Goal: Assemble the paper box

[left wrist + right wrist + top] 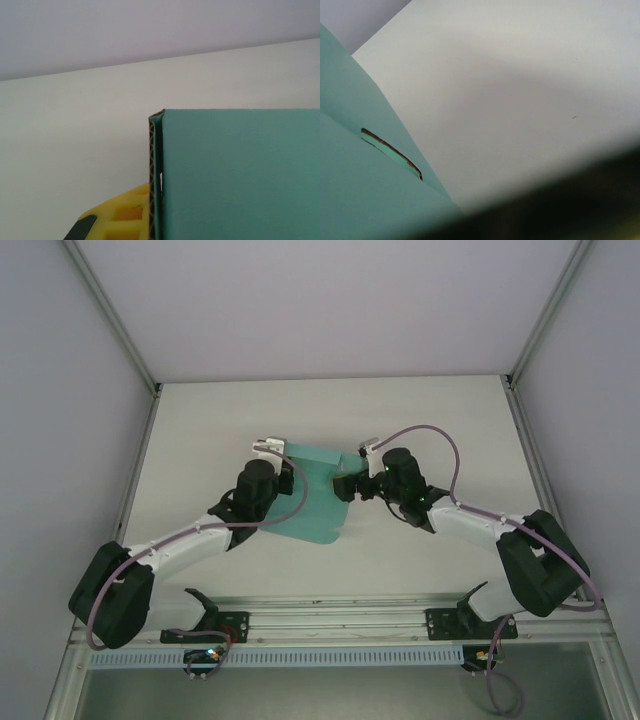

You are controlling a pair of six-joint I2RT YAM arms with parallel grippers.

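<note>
Table [200, 420]: paper box [315, 505] mid-table between arms, mostly open sheet.
One edge folded double in left wrist view, slot [392, 152] unfilled.
Early stage; walls and tabs probably left.
Left gripper [278, 452] at far corner, right gripper [350, 483] at right edge.
Jaw gaps hidden, cannot tell grip.

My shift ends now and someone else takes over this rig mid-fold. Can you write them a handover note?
Left gripper: at the far left corner of the paper box. One yellow finger pad sits beside a doubled-over edge. Whether it is open or shut cannot be told.
Right gripper: at the sheet's right edge, jaws hidden.
Paper box: middle of the table, between both arms, mostly an open sheet.
Done: one edge looks folded over.
Left: raise the remaining walls and tuck the flaps. The slot has nothing in it yet.
</note>
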